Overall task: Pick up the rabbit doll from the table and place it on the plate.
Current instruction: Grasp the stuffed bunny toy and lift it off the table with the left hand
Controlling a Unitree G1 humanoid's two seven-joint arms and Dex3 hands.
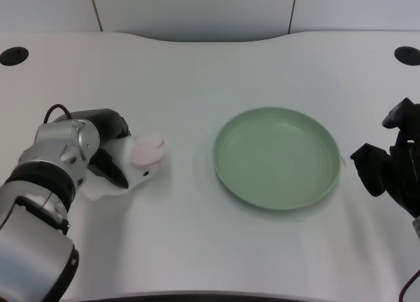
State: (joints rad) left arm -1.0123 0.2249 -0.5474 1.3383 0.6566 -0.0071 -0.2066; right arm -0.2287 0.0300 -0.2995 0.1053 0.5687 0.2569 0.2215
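At about nine o'clock in the head view, the silver left forearm comes in from the lower left corner, cut off by the frame edge, and its bulk covers much of the left hand (108,151). Only some black fingers (117,174) and a dark upper part of the hand show past the wrist, so how the rest of the hand lies cannot be made out. What does show is open around the rabbit doll (138,161): black parts lie above and below the doll's white body, not yet closed on it. The doll's back half is hidden behind the hand and wrist; its pink-lined ears point toward three o'clock, and a small dark eye shows below them. The picture is soft here, so the doll's outline blurs into the white surface (197,243), and whether it rests on the surface or is raised just off it cannot be told.

Right of centre, at roughly three o'clock from the doll and well apart from it, sits the green plate (226,174), round, with a raised rim.

At the far right edge the right hand (394,164) shows as a black shape, partly cut off by the frame, apart from the plate's rim.
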